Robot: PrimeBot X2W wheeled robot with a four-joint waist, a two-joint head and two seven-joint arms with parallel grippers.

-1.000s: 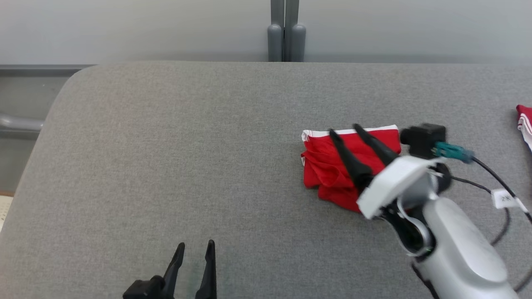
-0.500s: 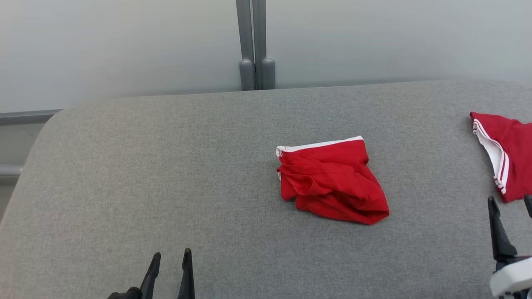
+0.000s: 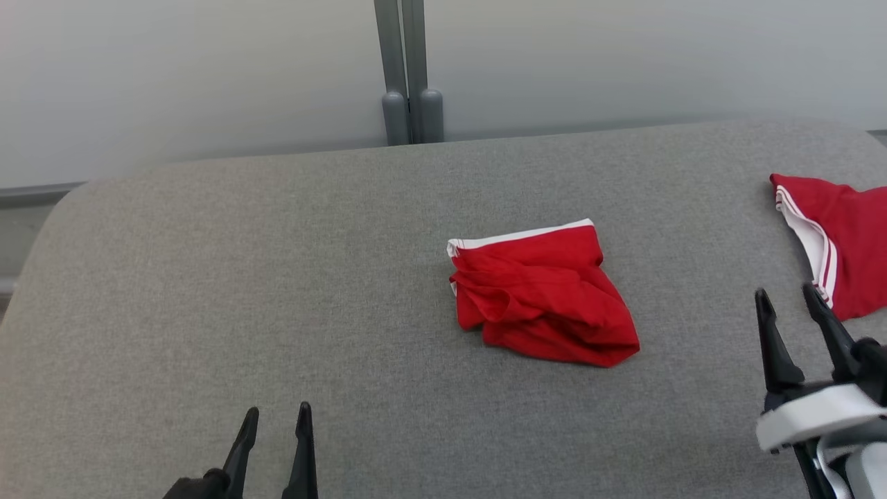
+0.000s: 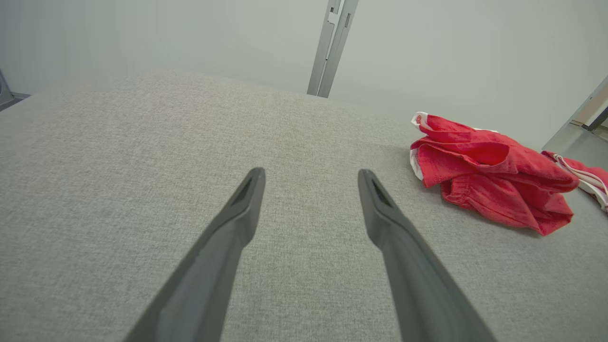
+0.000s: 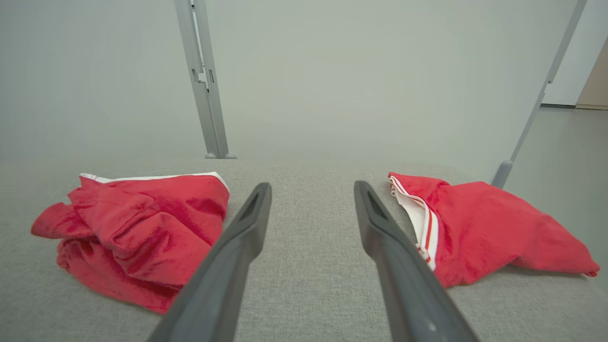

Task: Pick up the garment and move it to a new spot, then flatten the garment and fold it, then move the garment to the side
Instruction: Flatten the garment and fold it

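Plainly soft and light by its look, the red garment point(image 3: 540, 298) lay crumpled on the bench point(image 3: 277, 277), nearer than the grey post point(image 3: 409, 104) and slightly to its right. Its white-banded hem seemed the firmest place to pinch, since loose folds would likely sag. The left tool point(image 3: 277, 409) and right tool point(image 3: 786, 291) stood spread, empty.

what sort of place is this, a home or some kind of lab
Likely a lab or test room: a grey fabric-covered table backs onto pale partition panels joined by a grey metal post, with a crumpled red garment and a second red garment laid on it.
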